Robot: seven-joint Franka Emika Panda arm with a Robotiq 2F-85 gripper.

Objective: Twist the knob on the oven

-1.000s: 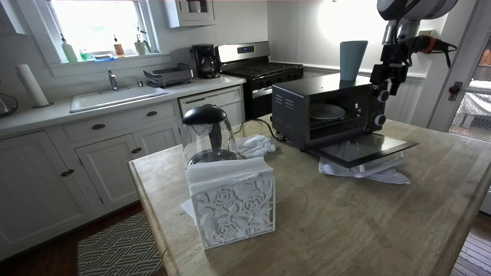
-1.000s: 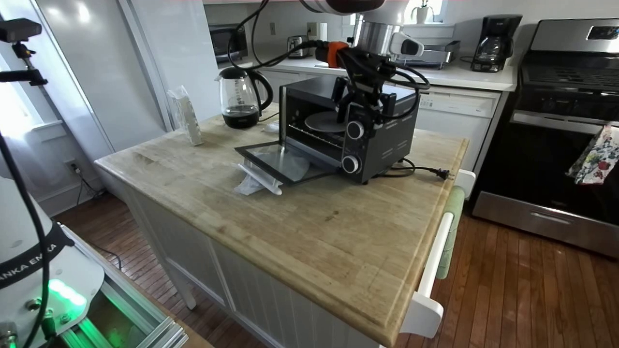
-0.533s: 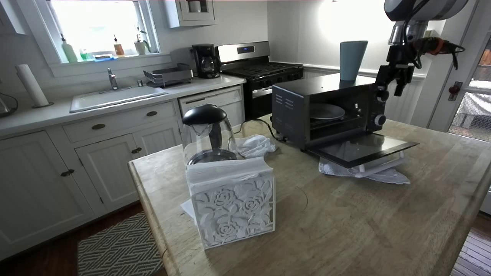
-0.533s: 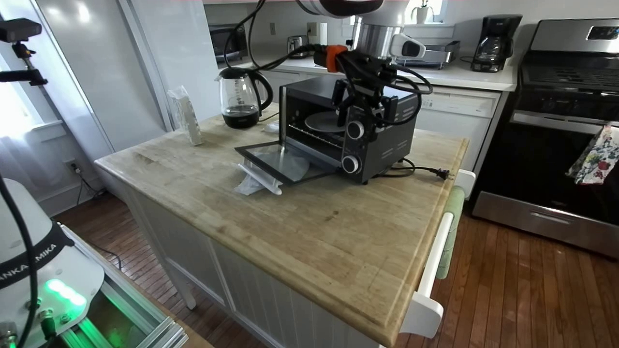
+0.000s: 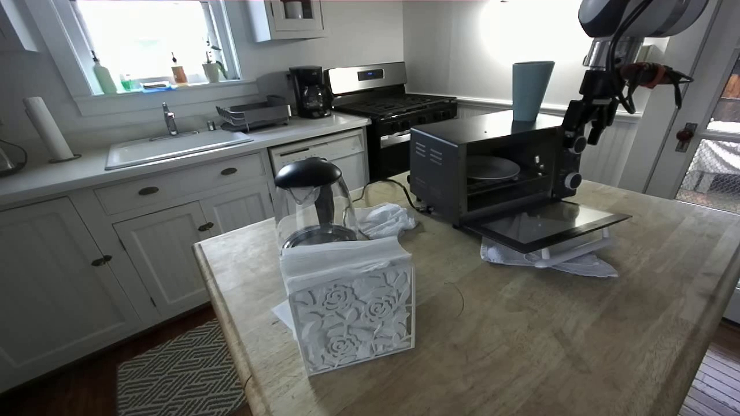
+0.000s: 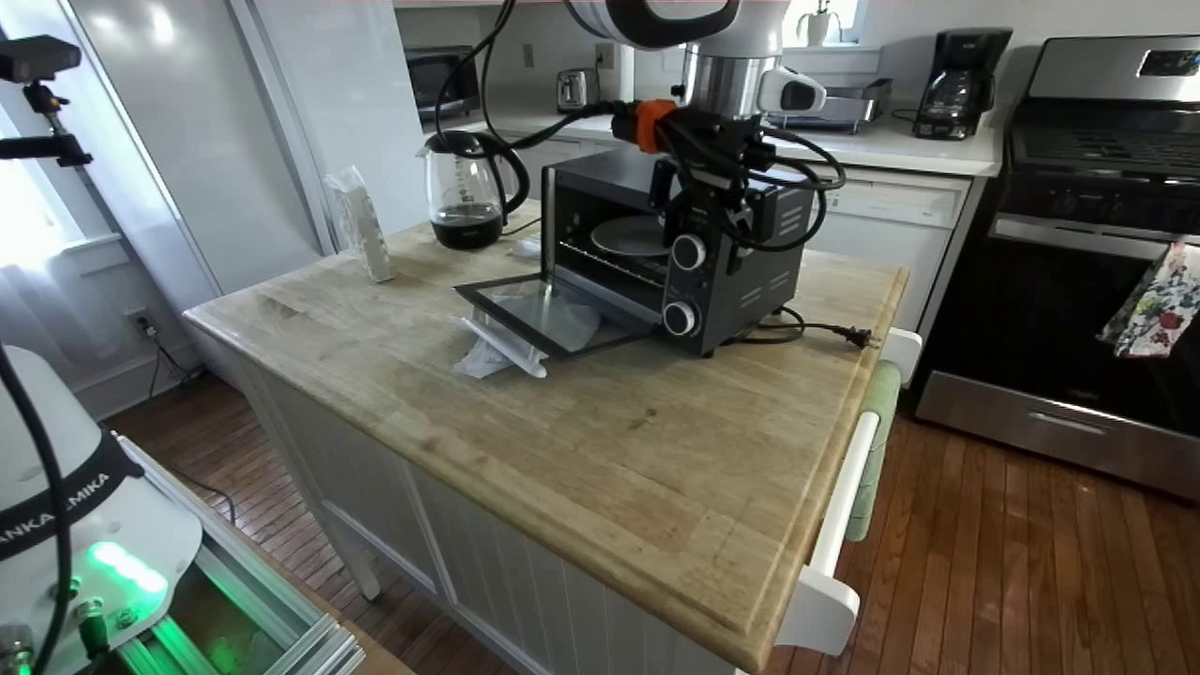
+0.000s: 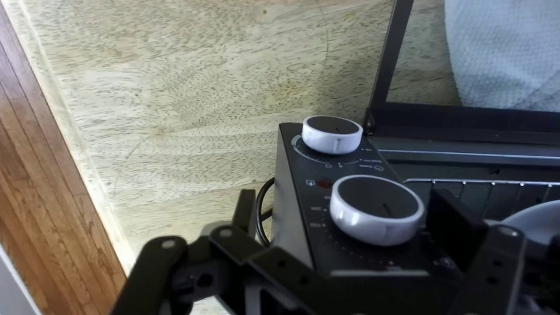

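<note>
End effector [image 7: 343, 208], spread; upper knob [image 7: 376, 210] of oven [image 6: 701, 286] between fingers [image 7: 457, 227], nearer right one in wrist view: centre, close evenly, twist.

Plate [image 7: 537, 221] partly behind the hand [image 7: 343, 210], partly beyond wrist view's edge

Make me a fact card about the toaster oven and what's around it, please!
What it is: black toaster oven, on the wooden table
Front: glass door, folded down open
Controls: upper knob, lower knob
Robot part: hand, jaws apart on either side of the upper knob in the wrist view; touching unclear
Inside: round plate
On top: tall blue cup
Under the door: white cloth
</note>
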